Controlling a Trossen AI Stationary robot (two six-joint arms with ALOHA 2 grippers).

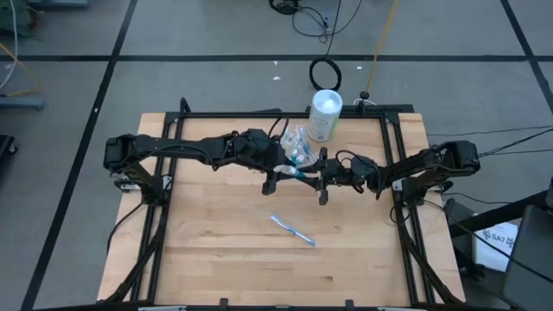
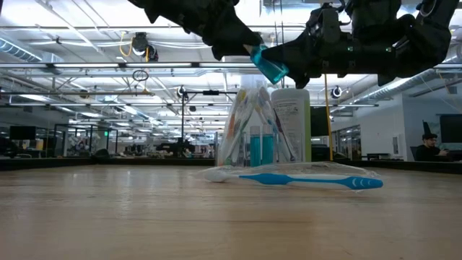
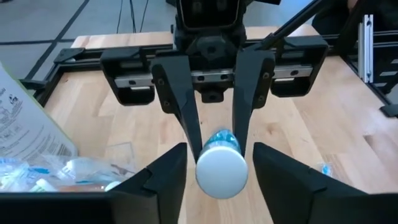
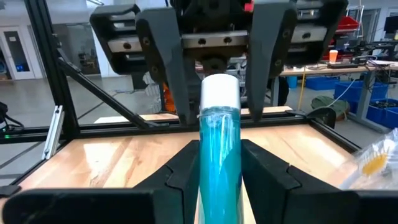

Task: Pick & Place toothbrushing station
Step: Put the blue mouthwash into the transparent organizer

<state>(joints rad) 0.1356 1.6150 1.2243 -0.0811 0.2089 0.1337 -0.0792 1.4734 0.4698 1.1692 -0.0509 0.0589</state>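
Note:
A teal toothpaste tube (image 4: 219, 155) with a white cap (image 3: 222, 171) hangs above the table's middle, and my right gripper (image 4: 219, 143) is shut on it. My left gripper (image 3: 219, 149) faces it from the left, open. Its fingers stand on either side of the cap end with a small gap on each side. A clear plastic bag (image 1: 298, 149) of toothbrushes and tubes stands on the table just beyond the grippers. A blue toothbrush (image 1: 294, 230) lies flat on the wood nearer the front edge. My right gripper pinches the tube's teal body (image 4: 219, 134) between its two fingers, which press on opposite sides. The fingers come about level from the table's right and lie along the tube. The capped end sticks out past the fingertips toward my left gripper. The tube is clear of the table.
A white cylindrical canister (image 1: 326, 115) stands at the far edge beside the bag. A black frame (image 1: 393, 155) rims the table's sides and back. Bare wood lies toward the front, around the lone toothbrush (image 2: 296, 179).

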